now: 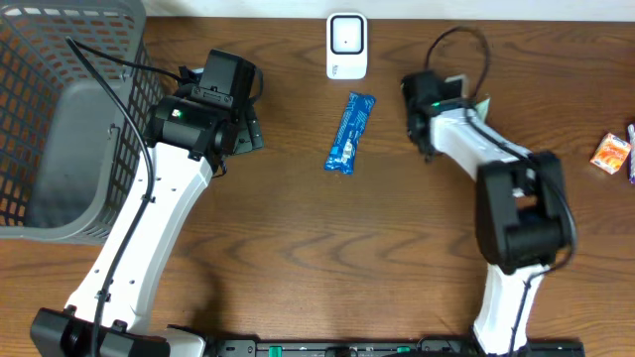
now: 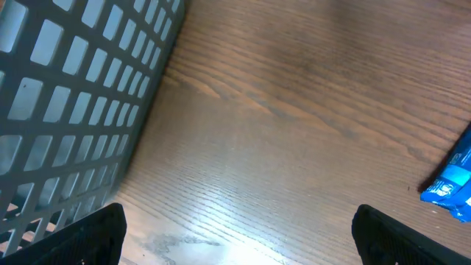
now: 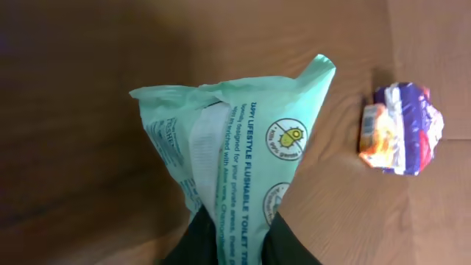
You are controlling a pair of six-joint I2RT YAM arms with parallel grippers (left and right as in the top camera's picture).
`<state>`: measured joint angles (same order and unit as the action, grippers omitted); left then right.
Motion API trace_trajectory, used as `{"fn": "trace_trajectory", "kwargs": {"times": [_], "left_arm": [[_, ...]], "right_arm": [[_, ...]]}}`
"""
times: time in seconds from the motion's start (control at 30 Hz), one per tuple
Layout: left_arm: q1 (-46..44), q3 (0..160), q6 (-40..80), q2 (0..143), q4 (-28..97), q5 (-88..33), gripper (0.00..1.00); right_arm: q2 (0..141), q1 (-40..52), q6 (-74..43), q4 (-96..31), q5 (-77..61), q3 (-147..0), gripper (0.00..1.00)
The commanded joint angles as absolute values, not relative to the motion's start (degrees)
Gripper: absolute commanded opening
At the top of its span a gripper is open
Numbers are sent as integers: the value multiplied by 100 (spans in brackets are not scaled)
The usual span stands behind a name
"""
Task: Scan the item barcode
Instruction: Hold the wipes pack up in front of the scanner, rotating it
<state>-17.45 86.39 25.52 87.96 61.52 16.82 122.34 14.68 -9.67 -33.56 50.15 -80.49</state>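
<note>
Scan not done: right pincer [image 3: 239, 246] grips wipes pack [image 3: 243, 140], upper centre-right of overhead, just right of scanner [image 1: 346, 45]; barcode probably not facing it yet; left pincer [image 2: 235, 239] wide, empty

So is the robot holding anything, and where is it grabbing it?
The right gripper pinches the green packet by one end. The left gripper holds nothing.

overhead looks straight down on the table [image 1: 298, 248] from well above, with both arms in frame. left wrist sits low and looks slantwise along the wood, its fingers [image 2: 81, 235] at the bottom corners; its basket [image 2: 66, 96] and blue packet [image 2: 452, 188] show overhead too. right wrist looks down from very near at a green pack [image 3: 243, 147]; the snack [image 3: 401, 136] beyond lies at overhead's right edge.
</note>
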Motion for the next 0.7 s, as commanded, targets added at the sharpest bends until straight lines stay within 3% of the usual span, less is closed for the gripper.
{"fn": "trace_trajectory", "kwargs": {"times": [0.0,0.07,0.3,0.67], "left_arm": [[-1732,8648,2602,8807,6167,1719,98],[-1732,8648,2602,8807,6167,1719,98],[-1732,8648,2602,8807,6165,1719,98],[-1732,8648,2602,8807,6167,1719,98]], "right_arm": [[12252,1798,-1026,-3345,5422,-8077,14],[12237,2005,-1026,-3301,5162,-8079,19],[12049,2532,-1212,-3183,3868,-8165,70],[10868,2123,-1498,-3376,3046,-8318,87]]}}
